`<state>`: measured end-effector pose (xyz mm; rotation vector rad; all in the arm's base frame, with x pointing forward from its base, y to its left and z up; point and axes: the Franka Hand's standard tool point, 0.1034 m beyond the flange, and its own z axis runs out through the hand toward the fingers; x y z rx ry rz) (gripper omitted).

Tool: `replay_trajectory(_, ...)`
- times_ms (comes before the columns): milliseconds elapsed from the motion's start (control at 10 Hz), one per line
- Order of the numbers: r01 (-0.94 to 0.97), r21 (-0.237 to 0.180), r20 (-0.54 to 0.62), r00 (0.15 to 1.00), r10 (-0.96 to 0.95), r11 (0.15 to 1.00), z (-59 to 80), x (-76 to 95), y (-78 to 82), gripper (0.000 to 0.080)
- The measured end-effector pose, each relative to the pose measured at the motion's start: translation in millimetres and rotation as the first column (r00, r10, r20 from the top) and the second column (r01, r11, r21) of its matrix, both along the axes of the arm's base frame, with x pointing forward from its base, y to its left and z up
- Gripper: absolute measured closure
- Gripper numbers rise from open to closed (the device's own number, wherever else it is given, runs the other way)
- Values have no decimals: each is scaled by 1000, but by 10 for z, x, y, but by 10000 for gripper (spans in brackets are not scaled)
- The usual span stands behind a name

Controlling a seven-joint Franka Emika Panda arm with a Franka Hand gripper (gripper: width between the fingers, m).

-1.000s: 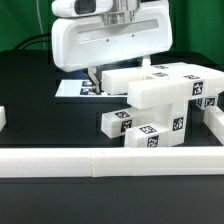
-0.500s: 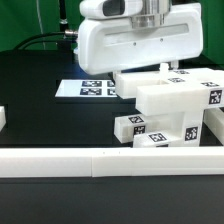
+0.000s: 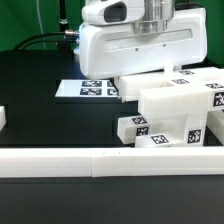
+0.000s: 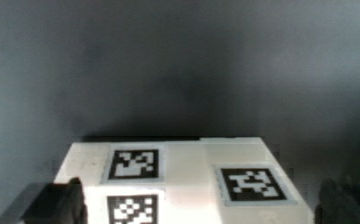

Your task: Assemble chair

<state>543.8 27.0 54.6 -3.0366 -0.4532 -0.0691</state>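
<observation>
The gripper is lowered, jaws spread wide, around a tagged chair piece — apparently done shifting it, which is calling for a straight rise away.

My exterior view sits low, just outside the long white rail. It looks across the black table toward the arm. It is close, so the chair parts fill the exterior view's right and run off the edge. My wrist view rides on the arm and looks down at the table from near. Both views show a tagged chair piece. The wrist view sees that chair piece much closer.
</observation>
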Motion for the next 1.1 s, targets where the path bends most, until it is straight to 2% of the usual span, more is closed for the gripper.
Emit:
replay_trajectory(300,15,0,1,1000,-15,1000,7,-36,0,150)
replay_trajectory(500,94,6,-33,995,-94,996,62,-366,99,150)
replay_trajectory(700,138,5,-45,989,-138,990,62,-525,254,150)
replay_trajectory(1100,138,4,-47,989,-137,990,47,-524,227,150)
